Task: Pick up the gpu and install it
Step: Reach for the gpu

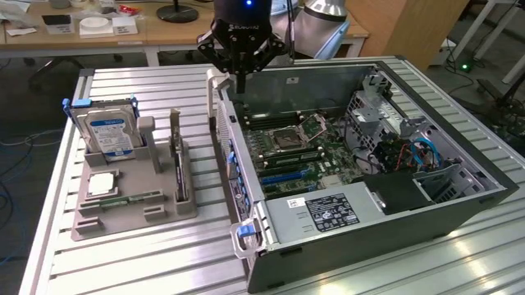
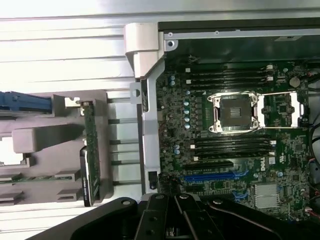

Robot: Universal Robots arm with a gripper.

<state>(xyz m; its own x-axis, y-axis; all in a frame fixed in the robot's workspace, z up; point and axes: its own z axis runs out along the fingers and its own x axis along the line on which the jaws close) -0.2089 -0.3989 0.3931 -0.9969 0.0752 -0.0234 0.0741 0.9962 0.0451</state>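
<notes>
Above the far corner of the open computer case (image 1: 369,246), the end effector (image 1: 242,85) hangs clenched and empty. The gpu (image 1: 179,174) stands on edge in the grey holder (image 1: 115,222) on the desk (image 1: 147,264), well apart, toward the exterior view's left. The pick-up looks unstarted. It would call for opened fingers squared to the card's top edge.

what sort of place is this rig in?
Probably a robotics lab: an open computer case sits on a slatted metal table, a grey parts fixture beside it, cluttered wooden desks behind.
</notes>
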